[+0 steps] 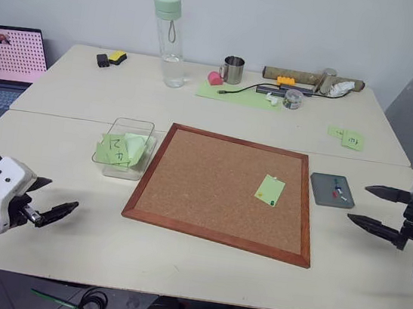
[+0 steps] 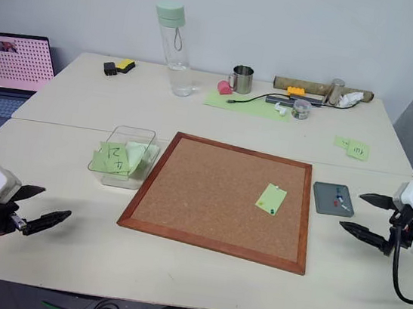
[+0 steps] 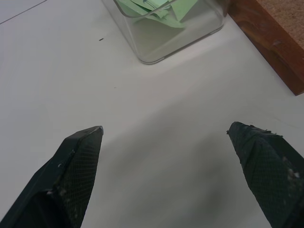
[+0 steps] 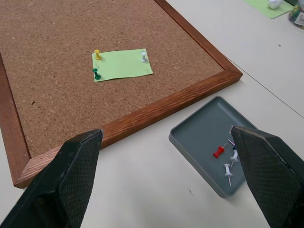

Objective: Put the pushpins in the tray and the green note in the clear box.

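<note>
A wood-framed corkboard (image 1: pixel 221 191) lies at the centre of a pale table (image 1: pixel 177 261). Along the far edge stand a clear bottle (image 1: pixel 170 41) with a green cap, a steel mug (image 1: pixel 233 70) and a pink object (image 1: pixel 215 78) beside it. An open laptop (image 1: pixel 6 59) sits at far left; two marked green notes (image 1: pixel 348 137) lie at right.

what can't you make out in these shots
- Green note on the corkboard: three pins show; a fourth corner pin can't be ruled out.
- Tray: the right gripper's finger covers part of it, so the pin count is unsure.
- Clear box: top cut off in the left wrist view.
</note>
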`<state>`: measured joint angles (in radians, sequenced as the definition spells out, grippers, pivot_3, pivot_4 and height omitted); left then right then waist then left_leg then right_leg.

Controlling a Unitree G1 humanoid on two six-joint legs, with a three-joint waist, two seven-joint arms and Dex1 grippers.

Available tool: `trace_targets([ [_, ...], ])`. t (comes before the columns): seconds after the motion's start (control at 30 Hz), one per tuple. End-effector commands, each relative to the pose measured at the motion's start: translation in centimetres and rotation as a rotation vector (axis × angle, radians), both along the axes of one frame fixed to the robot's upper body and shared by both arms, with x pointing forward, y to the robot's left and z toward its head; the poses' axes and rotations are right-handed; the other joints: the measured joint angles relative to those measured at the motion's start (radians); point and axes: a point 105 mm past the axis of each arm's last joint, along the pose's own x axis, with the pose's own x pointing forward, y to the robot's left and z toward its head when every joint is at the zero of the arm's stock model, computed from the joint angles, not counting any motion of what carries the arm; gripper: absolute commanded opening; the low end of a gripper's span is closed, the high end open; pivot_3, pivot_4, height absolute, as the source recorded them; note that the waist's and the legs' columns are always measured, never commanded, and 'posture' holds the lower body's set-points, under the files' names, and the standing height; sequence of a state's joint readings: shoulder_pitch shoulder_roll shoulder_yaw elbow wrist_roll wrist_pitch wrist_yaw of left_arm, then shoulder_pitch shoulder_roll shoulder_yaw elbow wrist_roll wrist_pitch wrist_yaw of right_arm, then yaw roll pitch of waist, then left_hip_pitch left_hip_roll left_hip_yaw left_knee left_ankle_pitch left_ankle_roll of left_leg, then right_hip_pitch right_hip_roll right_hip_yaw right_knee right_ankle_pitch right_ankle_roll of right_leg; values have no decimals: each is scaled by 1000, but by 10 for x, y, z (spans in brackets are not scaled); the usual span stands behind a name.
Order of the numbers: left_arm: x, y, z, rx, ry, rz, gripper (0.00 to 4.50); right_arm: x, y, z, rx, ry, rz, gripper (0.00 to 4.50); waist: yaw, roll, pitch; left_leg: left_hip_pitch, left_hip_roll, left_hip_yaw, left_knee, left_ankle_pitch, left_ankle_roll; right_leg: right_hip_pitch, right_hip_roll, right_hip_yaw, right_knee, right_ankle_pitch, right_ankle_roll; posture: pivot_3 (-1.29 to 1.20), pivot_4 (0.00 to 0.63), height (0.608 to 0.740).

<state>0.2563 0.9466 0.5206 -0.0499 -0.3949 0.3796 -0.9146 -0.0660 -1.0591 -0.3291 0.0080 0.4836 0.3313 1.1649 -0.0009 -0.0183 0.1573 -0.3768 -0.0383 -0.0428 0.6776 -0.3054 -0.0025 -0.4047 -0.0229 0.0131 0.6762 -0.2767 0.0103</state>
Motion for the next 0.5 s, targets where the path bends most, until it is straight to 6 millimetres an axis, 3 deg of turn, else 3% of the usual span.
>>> trace_targets([
  [0.03,1,2,21,29,-53,-20,4493,1,-1,13,-15,-50,12,4500,0,0,0,0,0,0,0,0,0,0,0,0,0,0,0,0,150,740],
  [0.5,6,3,22,55,-74,-32,4493,5,-1,15,-22,-72,16,4500,0,0,0,0,0,0,0,0,0,0,0,0,0,0,0,0,150,740],
])
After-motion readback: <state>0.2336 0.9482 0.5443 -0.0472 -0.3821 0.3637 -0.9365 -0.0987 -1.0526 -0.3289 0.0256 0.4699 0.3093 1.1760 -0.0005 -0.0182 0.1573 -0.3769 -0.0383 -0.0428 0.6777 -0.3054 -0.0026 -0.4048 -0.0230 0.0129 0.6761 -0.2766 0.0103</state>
